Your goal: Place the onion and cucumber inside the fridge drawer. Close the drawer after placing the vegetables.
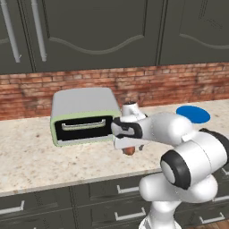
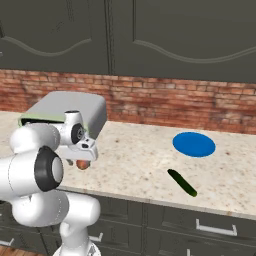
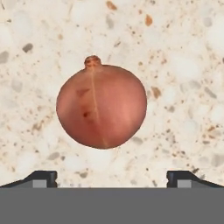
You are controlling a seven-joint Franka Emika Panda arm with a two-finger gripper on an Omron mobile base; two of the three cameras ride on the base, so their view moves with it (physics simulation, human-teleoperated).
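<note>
Nearest the hand camera sits the onion (image 3: 101,107), reddish-brown, stem nub up, resting on the speckled stone table (image 3: 183,65). The pincer (image 3: 112,178) is spread wide: its two dark fingertips (image 3: 41,178) show at the bottom corners, apart from the onion and clasping nothing.

From the left base view the onion (image 1: 129,151) is mostly hidden under the white wrist; only a brown sliver shows, just in front of the toaster oven (image 1: 83,116). From the right base view it (image 2: 82,164) peeks out below the pincer (image 2: 83,159), one grey finger of which shows to the left of the onion.

The cucumber (image 2: 182,182) lies flat on the table, well to the right of the toaster oven and near the table's front edge, angled. A blue disc (image 2: 194,144) lies behind it, farther from the edge; in the left base view the disc (image 1: 193,114) is partly covered by the arm.

The toaster oven stands near the brick backsplash (image 1: 40,91), its left side cut off by the arm in the right base view. Dark cabinet doors (image 2: 175,35) hang above; dark drawers (image 1: 40,203) with pale handles run below the table.
</note>
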